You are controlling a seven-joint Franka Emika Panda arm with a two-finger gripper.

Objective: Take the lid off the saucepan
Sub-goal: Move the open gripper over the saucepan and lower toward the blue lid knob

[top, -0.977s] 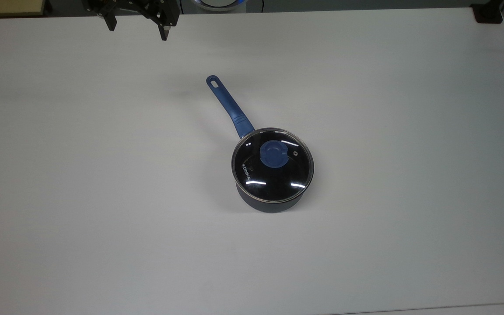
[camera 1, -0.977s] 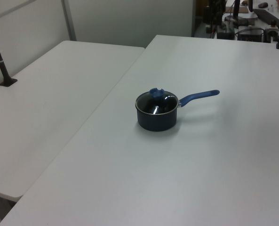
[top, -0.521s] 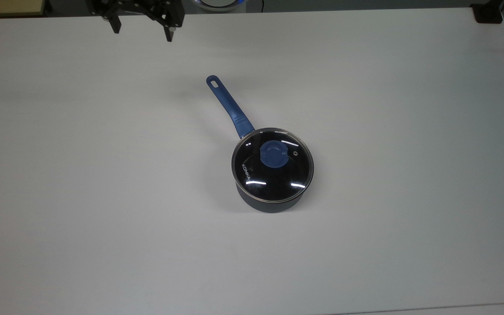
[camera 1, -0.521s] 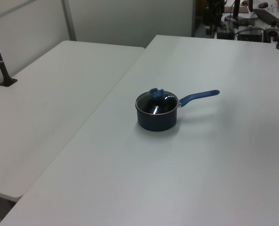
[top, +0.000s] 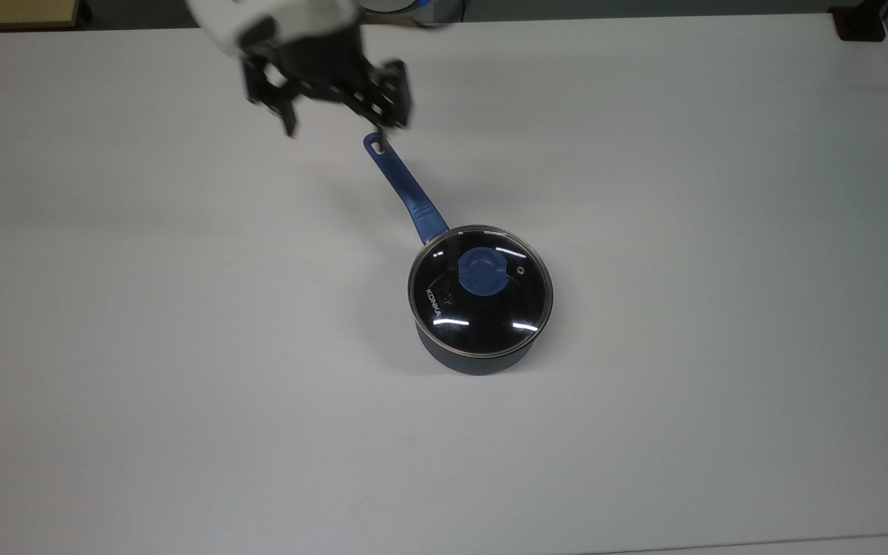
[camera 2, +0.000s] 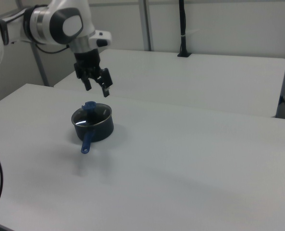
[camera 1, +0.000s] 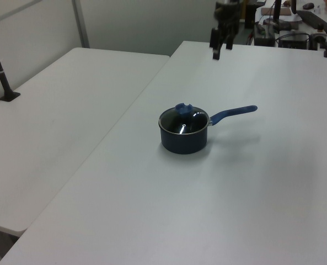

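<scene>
Since the earlier frames the black two-finger gripper [top: 334,127] has been carried in from the top view's upper edge and is now held in the air above the table, over the end of the pan's handle as the top view shows it; the white arm segment [camera 2: 60,24] behind it is now seen as well. The pan and its cover have not been shifted.

The jaws are spread wide, with nothing between them, and the fingertips [camera 2: 106,93] are pointed down. In the right view the gripper [camera 2: 98,90] is seen above and just behind the pan, clear of it; in the left view the gripper [camera 1: 220,51] is seen well above the table's far part.

The small deep round saucepan, dark navy outside [top: 475,358], is placed upright near the middle of the white table [top: 721,308]. Its long blue handle with a hole at the end [top: 401,185] is pointed toward the top view's upper left. The round clear glass lid with a metal rim [top: 490,312] is seated flat on the pan's rim, closing it. A round blue knob [top: 481,270] is fixed at the lid's centre, a small steam vent [top: 520,270] is set just beside it on the top view's right, and white KONKA lettering [top: 434,301] is printed near the top view's left edge of the glass.

A second white table [camera 1: 53,127] is butted against the first on the left view's left.
</scene>
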